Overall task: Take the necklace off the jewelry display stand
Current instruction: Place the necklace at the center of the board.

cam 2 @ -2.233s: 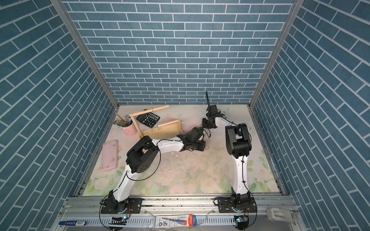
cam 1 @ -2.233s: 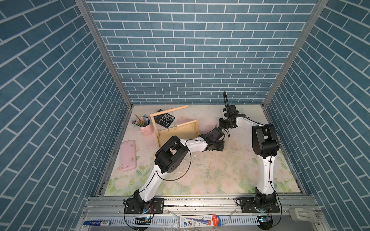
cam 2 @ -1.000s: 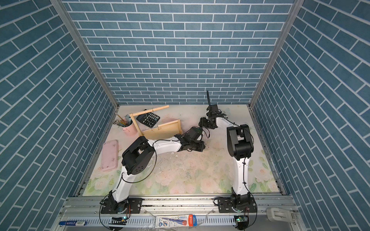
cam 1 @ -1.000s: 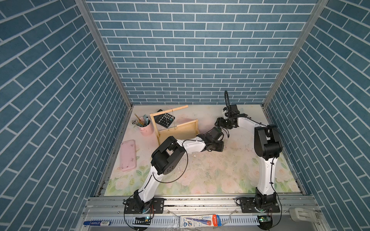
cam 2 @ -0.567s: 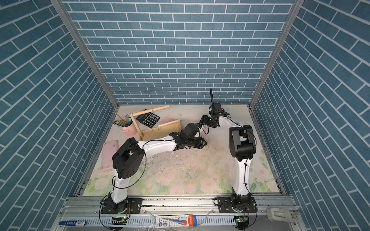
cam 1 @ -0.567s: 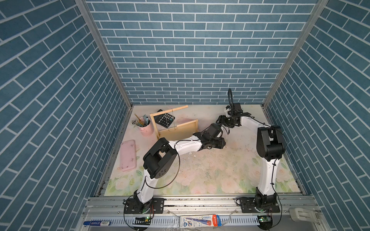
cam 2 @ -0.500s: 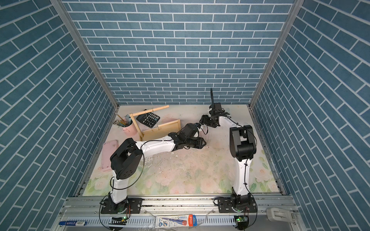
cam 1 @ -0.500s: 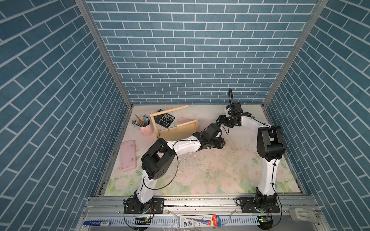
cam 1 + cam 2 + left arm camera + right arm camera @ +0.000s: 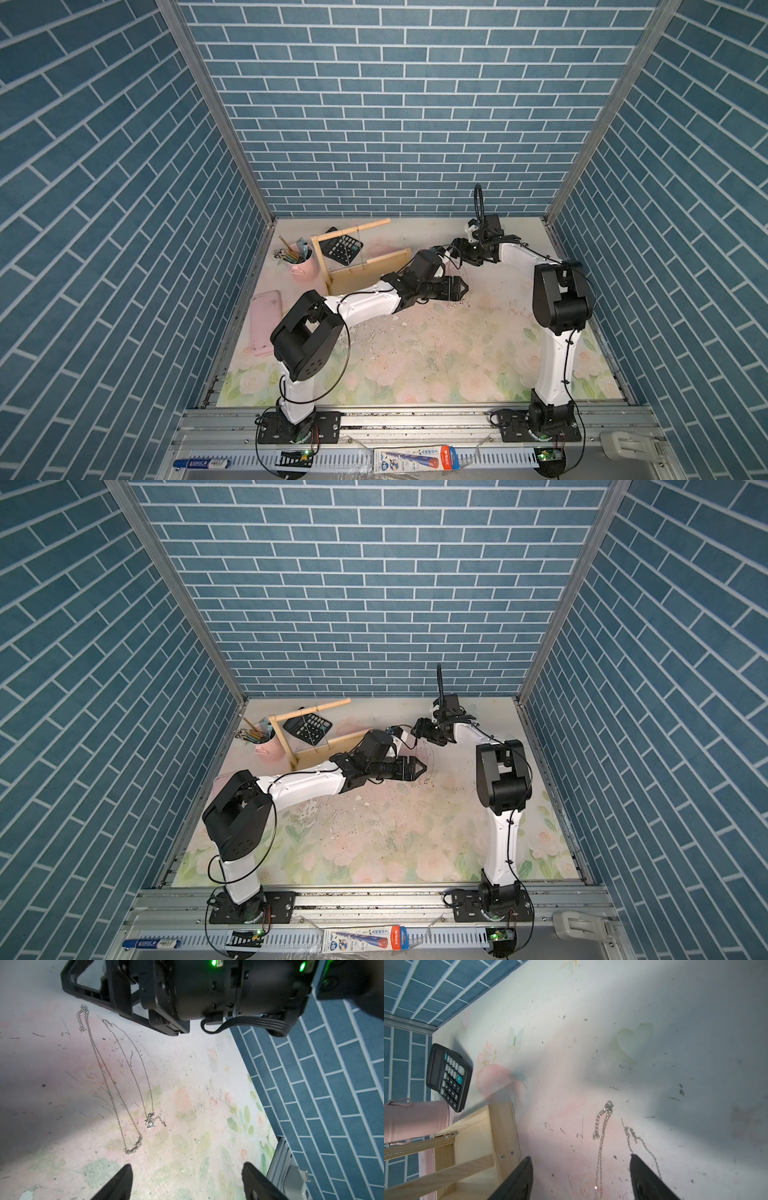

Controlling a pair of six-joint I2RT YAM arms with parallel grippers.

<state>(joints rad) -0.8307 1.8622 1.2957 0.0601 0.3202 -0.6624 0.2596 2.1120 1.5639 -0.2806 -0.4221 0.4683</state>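
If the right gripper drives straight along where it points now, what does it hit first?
Likely the silver necklace lying on the floral mat, directly ahead of the open right gripper. The gripper's height above the mat is unclear.

Back-left corner blocked: pale wooden jewelry display stand (image 9: 368,270), black desk calculator (image 9: 343,249) behind its uprights, pink metal pencil cup (image 9: 303,270) just beside it. Flat pink case (image 9: 266,324) lies along the left wall.

Left arm's white link (image 9: 365,303) crosses the floral mat (image 9: 436,357) diagonally, closing the lane in front of the stand.

Right gripper (image 9: 457,249) hangs close by the left gripper (image 9: 462,289), both with jaws spread wide, over two thin silver chains (image 9: 150,1123) lying flat.

Open: front half of the mat between the arm bases, and the strip along the right wall.
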